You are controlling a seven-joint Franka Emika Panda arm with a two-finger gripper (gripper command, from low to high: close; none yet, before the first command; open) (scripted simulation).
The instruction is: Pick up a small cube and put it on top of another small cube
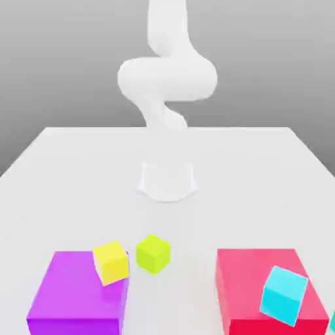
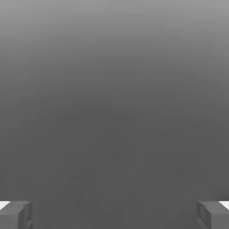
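Plainly unmarked, the lime cube (image 1: 153,254).

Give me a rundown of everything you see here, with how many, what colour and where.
table: one, white, under the blocks and cubes
purple block: one, purple, exterior view's left
red block: one, red, exterior view's right
yellow cube: one, yellow, at the purple block's edge
lime cube: one, yellow-green, between the blocks
cyan cube: one, cyan, at the red block
teal object: one, partly cut off, exterior view's right edge
robot arm: one, white, behind the cubes
gripper: one, grey fingers, open, hand view
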